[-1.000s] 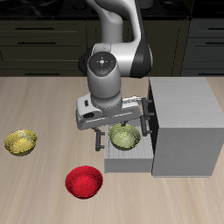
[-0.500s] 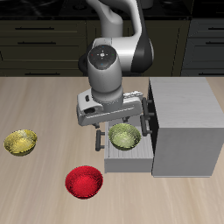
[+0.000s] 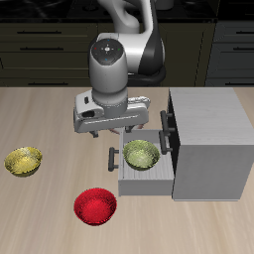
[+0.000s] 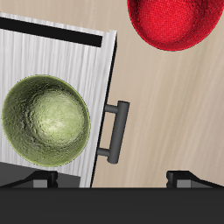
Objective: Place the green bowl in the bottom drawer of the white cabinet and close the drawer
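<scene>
The green bowl [image 3: 142, 154] sits upright inside the open bottom drawer [image 3: 149, 185] of the white cabinet [image 3: 208, 119]. The drawer is pulled out, with its dark bar handle [image 3: 112, 159] facing away from the cabinet. My gripper [image 3: 112, 131] hangs open above the drawer's handle end, clear of the bowl and holding nothing. In the wrist view the green bowl [image 4: 45, 121] rests on the drawer's pale floor [image 4: 61, 52], beside the handle [image 4: 114, 131]. My gripper [image 4: 112, 179] shows there with its fingertips far apart.
A red bowl [image 3: 95, 206] lies on the table near the front edge, just beyond the drawer's handle, and shows as the red bowl [image 4: 171, 22] in the wrist view. A yellow bowl [image 3: 24, 161] sits farther off. The upper drawer's handle [image 3: 165, 124] juts out above the open drawer.
My gripper has risen and drifted away from the cabinet, off the bowl. The green bowl stays in the drawer and has not moved.
</scene>
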### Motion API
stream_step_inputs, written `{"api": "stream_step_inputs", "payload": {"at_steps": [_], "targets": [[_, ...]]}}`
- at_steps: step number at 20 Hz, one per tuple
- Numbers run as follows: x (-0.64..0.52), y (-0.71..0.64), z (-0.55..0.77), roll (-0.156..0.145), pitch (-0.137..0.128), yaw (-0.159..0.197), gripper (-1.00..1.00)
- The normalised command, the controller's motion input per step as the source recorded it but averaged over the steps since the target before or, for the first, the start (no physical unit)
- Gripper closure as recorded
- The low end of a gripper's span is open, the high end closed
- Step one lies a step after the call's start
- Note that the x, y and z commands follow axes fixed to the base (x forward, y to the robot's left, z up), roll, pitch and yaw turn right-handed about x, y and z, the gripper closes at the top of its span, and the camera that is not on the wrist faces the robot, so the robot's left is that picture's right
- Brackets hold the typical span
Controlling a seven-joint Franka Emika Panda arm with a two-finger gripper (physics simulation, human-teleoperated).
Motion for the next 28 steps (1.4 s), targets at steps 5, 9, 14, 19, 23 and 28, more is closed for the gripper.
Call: {"api": "stream_step_inputs", "payload": {"at_steps": [5,9,14,19,23,28], "targets": [[-0.06,-0.23,0.10,-0.035,-0.011,-0.001,-1.00],[-0.06,-0.20,0.07,-0.032,-0.010,0.012,-1.00],[0.02,-0.20,-0.01,-0.039,-0.002,0.088,-1.00],[0.05,-0.15,0.03,-0.049,-0.008,0.265,-1.00],[0.01,-0.12,0.01,-0.057,0.012,0.301,-1.00],[0.01,0.02,-0.03,-0.029,-0.018,0.327,-1.00]]}}
